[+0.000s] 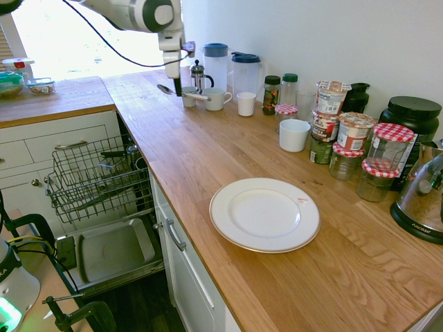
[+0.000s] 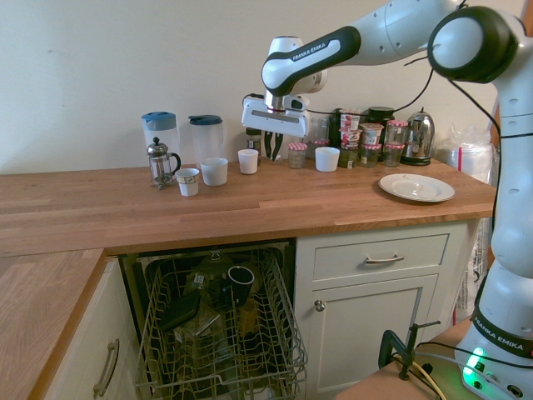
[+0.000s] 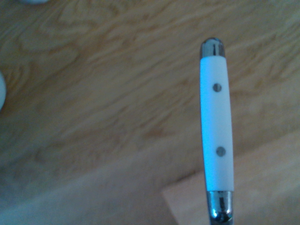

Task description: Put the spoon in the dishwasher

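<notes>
My gripper (image 1: 177, 87) hangs over the far end of the wooden counter, shut on the spoon (image 1: 166, 89). The spoon lies level in the grip, its silver bowl pointing left and its white handle pointing right toward the mugs. In the wrist view the spoon (image 3: 216, 126) shows as a white handle with two rivets and metal ends, above the wood. From the other side the gripper (image 2: 273, 153) hovers high above the counter, behind the white cups. The dishwasher (image 1: 104, 252) stands open under the counter, door down, with its wire rack (image 2: 279, 329) pulled out and holding a dark mug (image 2: 241, 282).
A French press (image 1: 199, 75), two white mugs (image 1: 216, 99) and two blue-lidded jugs (image 1: 216, 63) stand close to the gripper. Jars, a white bowl (image 1: 294, 135) and a kettle (image 1: 423, 200) line the wall. A white plate (image 1: 264, 214) sits near the counter's front.
</notes>
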Available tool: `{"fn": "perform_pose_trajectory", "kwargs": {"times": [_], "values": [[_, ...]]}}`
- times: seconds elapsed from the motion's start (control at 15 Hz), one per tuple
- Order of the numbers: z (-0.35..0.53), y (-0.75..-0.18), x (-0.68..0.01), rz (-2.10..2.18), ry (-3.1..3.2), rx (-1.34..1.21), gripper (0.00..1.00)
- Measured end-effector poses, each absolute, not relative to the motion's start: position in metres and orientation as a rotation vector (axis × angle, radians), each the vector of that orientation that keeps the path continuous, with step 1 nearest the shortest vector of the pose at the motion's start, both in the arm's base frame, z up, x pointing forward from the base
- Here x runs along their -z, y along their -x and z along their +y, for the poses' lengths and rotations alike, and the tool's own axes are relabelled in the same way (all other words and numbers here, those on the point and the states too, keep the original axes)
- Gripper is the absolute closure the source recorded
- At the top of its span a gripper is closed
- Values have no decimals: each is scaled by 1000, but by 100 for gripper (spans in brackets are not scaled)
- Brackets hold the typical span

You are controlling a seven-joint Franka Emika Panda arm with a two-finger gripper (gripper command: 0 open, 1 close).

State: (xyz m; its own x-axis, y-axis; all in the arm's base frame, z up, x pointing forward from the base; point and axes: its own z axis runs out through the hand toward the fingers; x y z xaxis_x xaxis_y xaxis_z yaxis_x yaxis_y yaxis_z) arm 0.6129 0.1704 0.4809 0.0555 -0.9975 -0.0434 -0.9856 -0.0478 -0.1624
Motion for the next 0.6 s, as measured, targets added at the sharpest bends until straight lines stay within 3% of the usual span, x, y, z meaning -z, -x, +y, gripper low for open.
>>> {"fn": "perform_pose_trajectory", "kwargs": {"times": [0.33, 0.6], "values": [[259, -502, -455, 1877, 2366, 106, 100], [276, -417, -419, 1814, 2453, 113, 100]]}}
